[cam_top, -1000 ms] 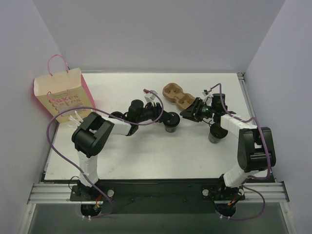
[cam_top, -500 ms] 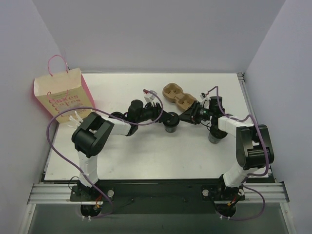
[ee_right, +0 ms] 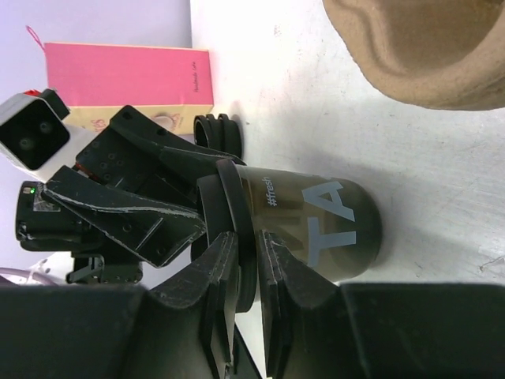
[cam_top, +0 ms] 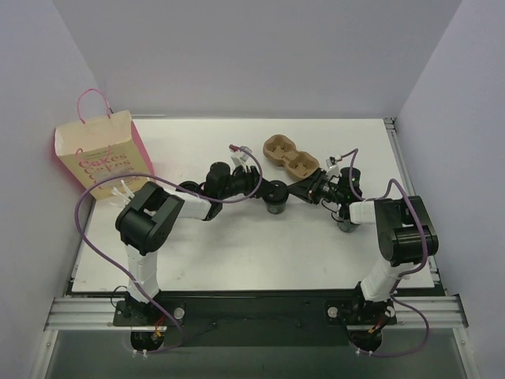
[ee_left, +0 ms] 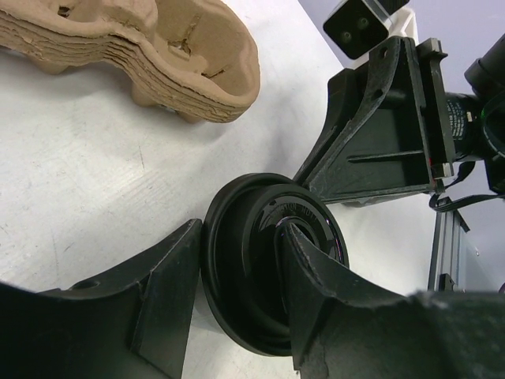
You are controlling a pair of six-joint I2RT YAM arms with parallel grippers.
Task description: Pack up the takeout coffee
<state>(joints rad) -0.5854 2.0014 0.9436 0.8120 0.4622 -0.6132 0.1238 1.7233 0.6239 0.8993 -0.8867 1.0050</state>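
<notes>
**Coffee cup gripped from both sides at mid-table**

- The coffee cup stands upright on the white table, a little back of centre – between the two arms' tips. The right wrist view shows "#fresh" and large pale letters on its side. Its black lid is on.
- The left gripper reaches in from the left. Its fingers are spread much less than one lid-width apart and sit on opposite sides of the lid's rim. The left finger's edge is against the rim, so I read this as a hold on the cup.
- The right gripper comes in from the right and meets the cup at lid height. Its jaws are narrow, with the lid's rim caught in the slim gap between them. The pads look to touch the rim on both sides.
- The two grippers' tips are just beside each other at the cup.
- A brown pulp cup carrier lies just behind the cup, apart from it – both pockets open upward.
- A second cup sits under the right forearm, mostly hidden.
- A paper bag with pink sides and pink handles stands at the far left edge, well apart from the cup.
</notes>
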